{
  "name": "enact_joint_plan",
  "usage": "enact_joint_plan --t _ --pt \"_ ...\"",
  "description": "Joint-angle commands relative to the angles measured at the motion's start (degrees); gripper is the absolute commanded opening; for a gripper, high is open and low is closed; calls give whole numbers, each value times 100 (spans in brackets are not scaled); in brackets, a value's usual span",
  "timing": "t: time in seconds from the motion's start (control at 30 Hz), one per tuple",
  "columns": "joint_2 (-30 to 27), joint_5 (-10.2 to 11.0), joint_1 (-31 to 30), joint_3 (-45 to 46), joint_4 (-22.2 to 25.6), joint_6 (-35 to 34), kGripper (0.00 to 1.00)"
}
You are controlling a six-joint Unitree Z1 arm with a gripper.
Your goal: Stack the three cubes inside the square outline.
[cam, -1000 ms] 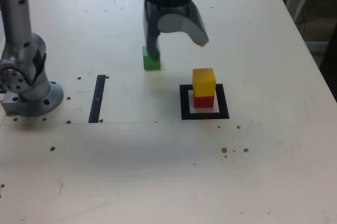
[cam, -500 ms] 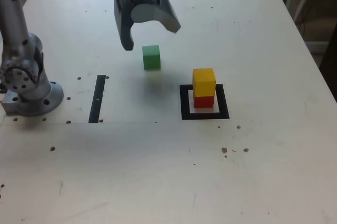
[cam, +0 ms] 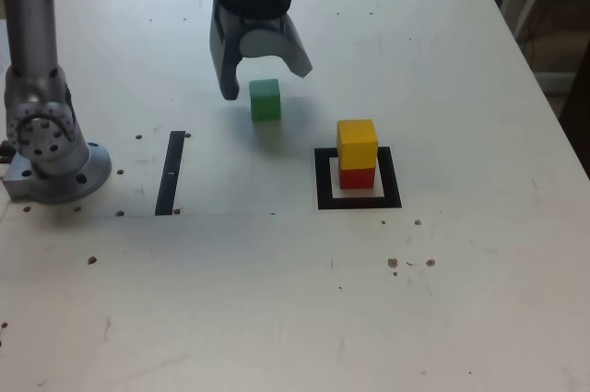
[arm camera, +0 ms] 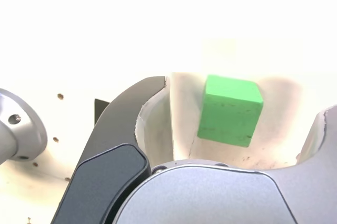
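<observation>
I see my grey metal gripper (cam: 265,78) hanging over the white table (cam: 461,300). Its two curved fingers (cam: 227,65) are spread wide apart, and they hold nothing. The small green block (cam: 265,99) sits flat on the table just under the gripper. In the exterior view one finger comes down just on the exterior view's left of the block, and the other finger is above it, off to the exterior view's right. In the wrist view the green block (arm camera: 230,110) shows in the gap between the two fingers (arm camera: 113,129), and I see bare table around it, so I do not think they touch it.

The small yellow block (cam: 357,142) sits on top of the small red block (cam: 358,176). They make a neat little tower of two. The red one stands on the white middle of the square frame of thick black tape (cam: 324,180). The tower is near the green block, down and to the exterior view's right of it, and they are apart.

A straight strip of black tape (cam: 171,172) lies on the table on the exterior view's left. Beside it stands the round grey base of the arm (cam: 51,157). The table has many small dark spots.
</observation>
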Motion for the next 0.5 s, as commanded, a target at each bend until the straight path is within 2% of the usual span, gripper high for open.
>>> enact_joint_plan --t 0.0,0.23,0.47 --pt "60 6 26 103 -162 34 92" --pt "174 24 169 531 -870 117 86" --pt "222 8 187 527 -970 148 65"
